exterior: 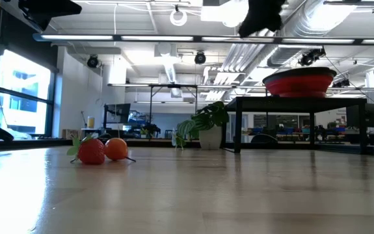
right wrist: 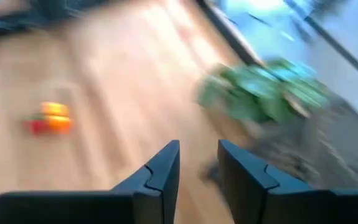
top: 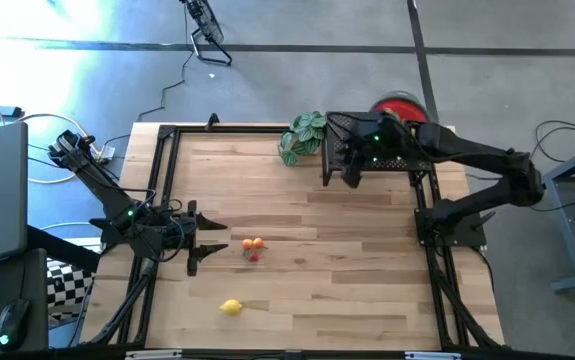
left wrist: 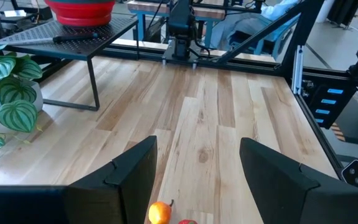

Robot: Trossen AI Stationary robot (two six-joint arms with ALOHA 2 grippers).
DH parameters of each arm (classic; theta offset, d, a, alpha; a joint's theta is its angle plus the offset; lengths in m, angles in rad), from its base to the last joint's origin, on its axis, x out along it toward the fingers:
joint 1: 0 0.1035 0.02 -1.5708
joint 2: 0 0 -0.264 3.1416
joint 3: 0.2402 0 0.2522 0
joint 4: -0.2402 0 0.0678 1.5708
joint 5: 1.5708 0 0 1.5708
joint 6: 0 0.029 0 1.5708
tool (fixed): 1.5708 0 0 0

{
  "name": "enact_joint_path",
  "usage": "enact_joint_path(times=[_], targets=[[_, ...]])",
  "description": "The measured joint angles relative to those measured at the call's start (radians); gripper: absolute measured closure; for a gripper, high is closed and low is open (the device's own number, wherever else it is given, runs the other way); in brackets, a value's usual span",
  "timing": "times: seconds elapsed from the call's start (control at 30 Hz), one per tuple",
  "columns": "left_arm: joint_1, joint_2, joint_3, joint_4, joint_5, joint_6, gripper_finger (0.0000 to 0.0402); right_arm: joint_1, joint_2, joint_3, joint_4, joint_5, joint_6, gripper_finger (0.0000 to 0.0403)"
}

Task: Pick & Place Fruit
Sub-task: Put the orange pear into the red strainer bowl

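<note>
1. Take the two orange fruits [top: 257,243] as your landmark: they lie mid-table, touching a red fruit [top: 254,256] on their near side.
2. A yellow fruit [top: 231,307] sits well apart from these three, nearer the table's [top: 367,300] front edge.
3. Your left gripper [top: 210,241] hangs well above the table, to the left of the orange fruits, jaws wide apart and empty; its fingers [left wrist: 135,171] frame the fruits.
4. Your right gripper [top: 345,172] is far beyond the orange fruits, at the black mesh stand [top: 397,158], jaws slightly apart, holding nothing.
5. Farther still stand the leafy plant [top: 304,134] and the red bowl [top: 404,106] on the stand.
</note>
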Motion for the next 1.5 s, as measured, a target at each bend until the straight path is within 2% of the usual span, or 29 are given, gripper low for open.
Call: enact_joint_path(times=[0.2,0.47,1.0,1.3,1.5], targets=[[0.0,0.0,0.0,0.0,0.0,0.0,0.0179,0.076,0.0,0.0,0.178,-0.14,-0.003,0.0302],[0.0,0.0,0.0,0.001,0.0,0.006,0.0179,0.171,0.047,0.002,0.296,-0.154,-0.003,0.0302],[0.0,-0.008,0.0,0.001,0.0,0.062,0.0179,0.32,0.365,0.0,0.456,-0.108,-0.003,0.0302],[0.0,-0.008,0.0,0.001,-0.001,0.081,0.0179,0.341,0.556,0.0,0.604,-0.236,0.001,0.0302],[0.0,-0.008,0.0,0.001,0.0,0.08,0.0179,0.352,0.637,0.0,0.672,-0.259,-0.002,0.0302]])
